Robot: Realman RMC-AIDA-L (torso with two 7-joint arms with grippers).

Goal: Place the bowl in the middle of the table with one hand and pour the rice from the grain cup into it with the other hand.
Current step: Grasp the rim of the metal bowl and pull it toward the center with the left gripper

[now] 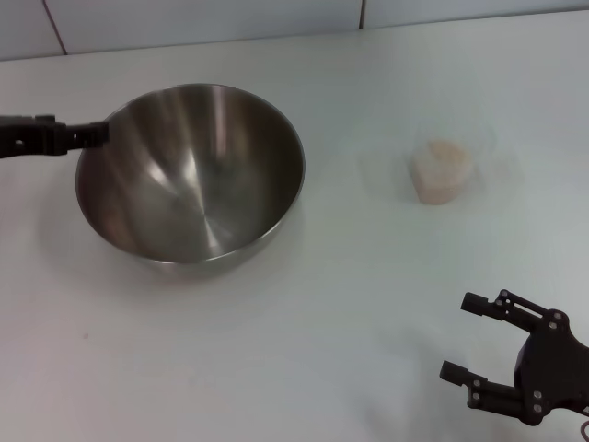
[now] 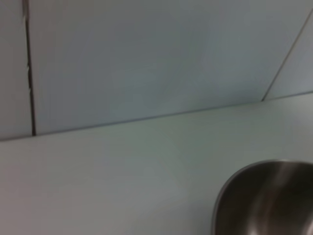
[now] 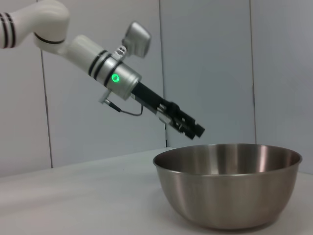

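The steel bowl (image 1: 193, 175) stands upright on the white table (image 1: 322, 322), left of the middle. It also shows in the left wrist view (image 2: 266, 203) and in the right wrist view (image 3: 230, 183). My left gripper (image 1: 95, 134) is at the bowl's left rim; in the right wrist view it (image 3: 194, 129) hangs just above the rim, apart from it. The clear grain cup (image 1: 444, 166) stands to the right of the bowl with rice (image 1: 440, 175) heaped in it. My right gripper (image 1: 460, 336) is open and empty near the front right, well short of the cup.
A pale panelled wall (image 1: 184, 23) runs along the table's far edge. Bare table lies between the bowl and the cup and in front of both.
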